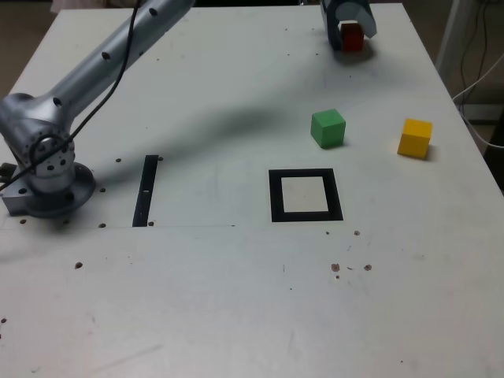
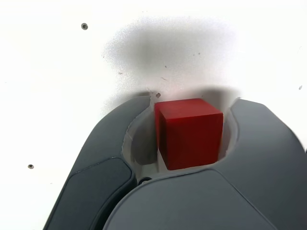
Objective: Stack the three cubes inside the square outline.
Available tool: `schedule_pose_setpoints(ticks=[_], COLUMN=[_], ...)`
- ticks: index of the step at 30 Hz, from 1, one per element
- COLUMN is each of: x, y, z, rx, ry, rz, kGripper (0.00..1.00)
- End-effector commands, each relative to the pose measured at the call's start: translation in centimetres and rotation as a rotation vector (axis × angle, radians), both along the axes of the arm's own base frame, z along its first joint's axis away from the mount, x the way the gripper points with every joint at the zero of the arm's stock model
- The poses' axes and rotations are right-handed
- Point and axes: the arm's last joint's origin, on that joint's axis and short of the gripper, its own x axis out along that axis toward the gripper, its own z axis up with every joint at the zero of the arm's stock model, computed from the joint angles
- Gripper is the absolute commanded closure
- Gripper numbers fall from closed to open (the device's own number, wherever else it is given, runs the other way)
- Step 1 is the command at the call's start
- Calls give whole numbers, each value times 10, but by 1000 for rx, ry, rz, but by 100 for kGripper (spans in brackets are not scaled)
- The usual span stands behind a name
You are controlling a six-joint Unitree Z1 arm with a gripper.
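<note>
**Red cube between the jaws at the table's far edge**

The gripper [image 1: 352,33] is seen at the far end of the white table [image 1: 236,299], at about 1 o'clock from the square outline [image 1: 305,195] in the exterior view. The red cube [image 1: 352,37] sits between its jaws. In the wrist view the red cube [image 2: 190,132] is framed by the two dark jaws of the gripper [image 2: 187,139]; one jaw appears to lie against a cube face, while a pale gap is seen on the other side. Whether the jaws are clamped on the cube cannot be told. The cube appears to rest on the table surface.

The green cube [image 1: 328,127] is noted at 12 o'clock from the outline, near it but apart. The yellow cube [image 1: 415,138] lies at about 2 o'clock from the outline, well apart from the green one. The outline's pale centre is unoccupied.

A narrow black strip [image 1: 146,190] is seen at 9 o'clock from the outline, beside the arm's base [image 1: 47,185]. Small dark specks are scattered over the tabletop.
</note>
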Motion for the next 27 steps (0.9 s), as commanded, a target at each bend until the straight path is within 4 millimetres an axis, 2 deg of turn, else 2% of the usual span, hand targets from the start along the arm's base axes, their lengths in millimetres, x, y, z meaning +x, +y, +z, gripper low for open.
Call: schedule_pose_setpoints(ticks=[1, 13, 27], x=[2, 1, -10], y=[1, -2, -21], z=[5, 10, 45], rx=[17, 16, 13], ry=[-23, -23, 11], rz=[-4, -6, -23], kGripper=[73, 74, 74])
